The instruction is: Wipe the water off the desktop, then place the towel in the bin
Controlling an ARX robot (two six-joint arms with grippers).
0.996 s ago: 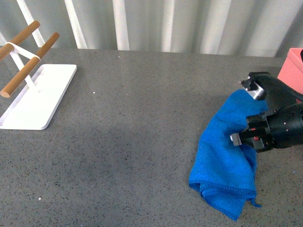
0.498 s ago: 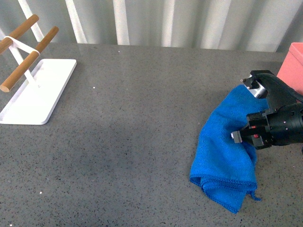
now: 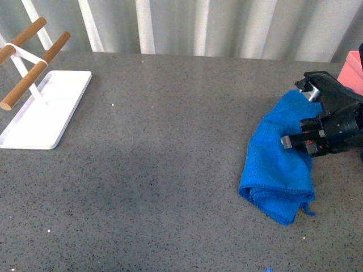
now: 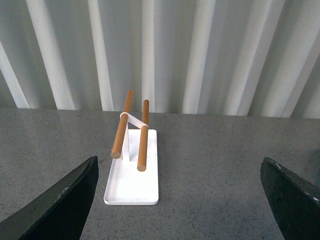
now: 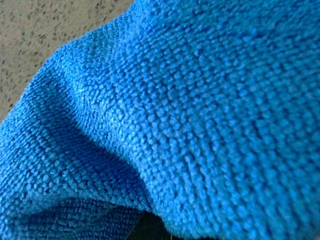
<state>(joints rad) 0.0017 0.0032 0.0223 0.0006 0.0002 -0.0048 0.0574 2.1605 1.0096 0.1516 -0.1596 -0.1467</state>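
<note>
The bright blue towel [image 3: 276, 164] hangs bunched at the right of the front view, its lower folds resting on the dark speckled desktop [image 3: 170, 158]. My right gripper [image 3: 299, 119] is shut on the towel's upper part, its black body just right of the cloth. The right wrist view is almost filled by the towel's blue weave [image 5: 190, 120], with a corner of desktop [image 5: 45, 30]. A sliver of the salmon-pink bin [image 3: 351, 71] shows at the right edge, behind the gripper. My left gripper [image 4: 185, 200] is open over bare desktop [image 4: 210, 170], its dark fingers [image 4: 65, 200] wide apart.
A white tray [image 3: 45, 116] carrying a rack of wooden bars [image 3: 34, 68] stands at the far left; the left wrist view has it [image 4: 132, 170] ahead. A ribbed white wall [image 3: 198, 25] runs behind the desktop.
My right gripper has moved right and a little further back, towards the bin, dragging the towel along. The towel's lower folds have slid right and away from the front edge.
</note>
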